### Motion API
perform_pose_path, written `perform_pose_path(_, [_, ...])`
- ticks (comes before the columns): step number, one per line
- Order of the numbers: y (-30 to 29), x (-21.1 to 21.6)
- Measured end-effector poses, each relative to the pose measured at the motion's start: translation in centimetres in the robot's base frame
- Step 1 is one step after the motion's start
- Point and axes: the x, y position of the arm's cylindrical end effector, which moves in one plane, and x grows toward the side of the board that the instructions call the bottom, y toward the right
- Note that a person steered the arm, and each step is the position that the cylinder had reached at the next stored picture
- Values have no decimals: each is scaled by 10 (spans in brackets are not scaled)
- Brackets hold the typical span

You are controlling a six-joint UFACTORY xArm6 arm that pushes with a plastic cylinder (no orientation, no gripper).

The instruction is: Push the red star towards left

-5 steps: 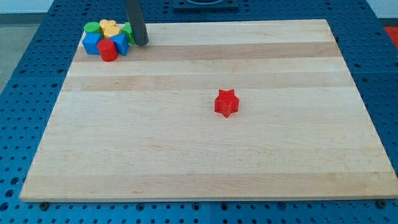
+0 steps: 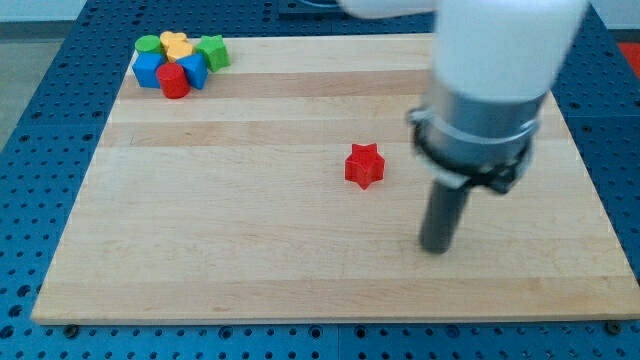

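Observation:
The red star (image 2: 365, 165) lies on the wooden board (image 2: 250, 250), a little right of the middle. My tip (image 2: 435, 248) touches the board below and to the right of the red star, clearly apart from it. The white and grey arm body (image 2: 495, 70) looms over the view's upper right and hides part of the board there.
A cluster of blocks sits at the board's top left corner: a green star (image 2: 212, 51), two yellow blocks (image 2: 176, 44), a green round block (image 2: 149, 44), two blue blocks (image 2: 150, 68) and a red cylinder (image 2: 174, 81). Blue pegboard surrounds the board.
My tip has left the cluster at the top left and moved to the lower right of the red star. The green star is now uncovered. No block has moved.

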Motion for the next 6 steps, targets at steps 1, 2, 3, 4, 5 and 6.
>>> perform_pose_path(1, [14,-48])
perform_pose_path(2, [-14,-61])
perform_pose_path(3, [-43,-66])
perform_pose_path(4, [-56,-82])
perform_pose_path(5, [-89,-91])
perform_pose_path(6, [-121,-91])
